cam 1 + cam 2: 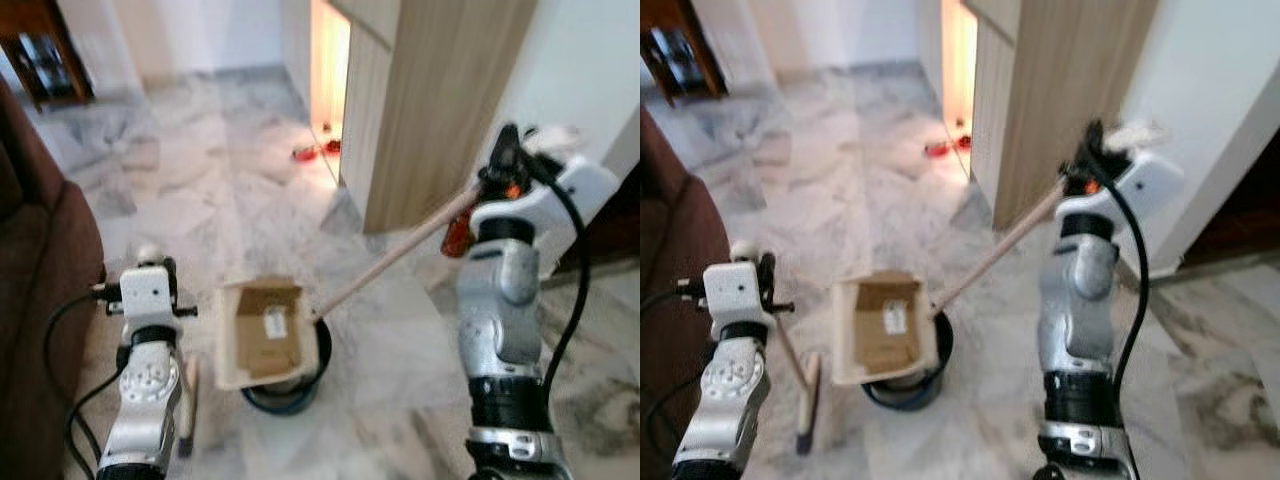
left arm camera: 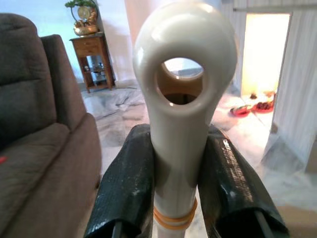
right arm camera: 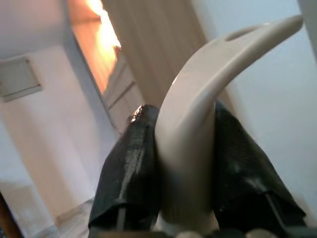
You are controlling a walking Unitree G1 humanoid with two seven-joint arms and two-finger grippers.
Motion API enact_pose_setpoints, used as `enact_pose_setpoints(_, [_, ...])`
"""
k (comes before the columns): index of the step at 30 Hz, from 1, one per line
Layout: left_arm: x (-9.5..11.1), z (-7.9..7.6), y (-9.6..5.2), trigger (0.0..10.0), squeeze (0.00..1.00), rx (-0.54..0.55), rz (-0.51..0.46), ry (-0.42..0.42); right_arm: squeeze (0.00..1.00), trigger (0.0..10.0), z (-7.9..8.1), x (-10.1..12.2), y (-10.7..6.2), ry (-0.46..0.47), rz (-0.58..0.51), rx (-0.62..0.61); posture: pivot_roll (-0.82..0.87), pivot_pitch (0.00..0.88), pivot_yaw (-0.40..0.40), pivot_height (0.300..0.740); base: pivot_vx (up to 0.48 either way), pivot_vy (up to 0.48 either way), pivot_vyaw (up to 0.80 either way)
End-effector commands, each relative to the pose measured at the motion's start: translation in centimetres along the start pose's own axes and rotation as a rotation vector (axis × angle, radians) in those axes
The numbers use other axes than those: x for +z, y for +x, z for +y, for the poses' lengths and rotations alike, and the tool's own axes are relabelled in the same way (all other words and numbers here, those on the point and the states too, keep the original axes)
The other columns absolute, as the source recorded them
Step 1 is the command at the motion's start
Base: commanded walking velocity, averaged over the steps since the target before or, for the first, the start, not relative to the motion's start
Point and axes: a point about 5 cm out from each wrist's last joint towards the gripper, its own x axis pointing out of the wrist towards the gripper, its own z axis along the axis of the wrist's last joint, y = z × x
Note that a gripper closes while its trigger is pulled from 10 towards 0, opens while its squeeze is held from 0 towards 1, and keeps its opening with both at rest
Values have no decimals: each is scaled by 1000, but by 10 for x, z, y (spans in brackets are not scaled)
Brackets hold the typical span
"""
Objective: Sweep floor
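Note:
My left gripper (image 2: 178,141) is shut on the top of a cream broom handle (image 2: 183,54) with a hanging hole. In the eye views that gripper (image 1: 150,265) is low on the left, and the thin handle slants down to the brush head (image 1: 807,402) on the marble floor. Raised on the right, my right gripper (image 1: 500,172) is shut on the curved end (image 3: 198,99) of a long dustpan handle (image 1: 395,252). The cream dustpan (image 1: 262,335) is tipped over a black bin (image 1: 305,385), showing a brown cardboard-like inside.
A brown sofa (image 1: 35,270) runs along the left. A tall wooden partition (image 1: 440,100) stands to the right, beside a brightly lit doorway (image 1: 330,60). Red items (image 1: 305,152) lie on the floor near it. A wooden side table (image 1: 40,50) is at the far left.

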Motion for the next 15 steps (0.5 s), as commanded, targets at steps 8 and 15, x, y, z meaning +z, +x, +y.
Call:
enact_pose_setpoints(8, [9, 0, 1, 10000, 0, 0, -47, 8, 0, 10000, 12, 17, 4, 46, -75, 48, 34, 0, -19, 740, 332, 0, 0])
enact_pose_setpoints(15, [10, 0, 1, 10000, 0, -4, -58, 5, 0, 10000, 19, 15, 0, 44, -66, 99, 32, 0, -17, 740, 122, 0, 0])
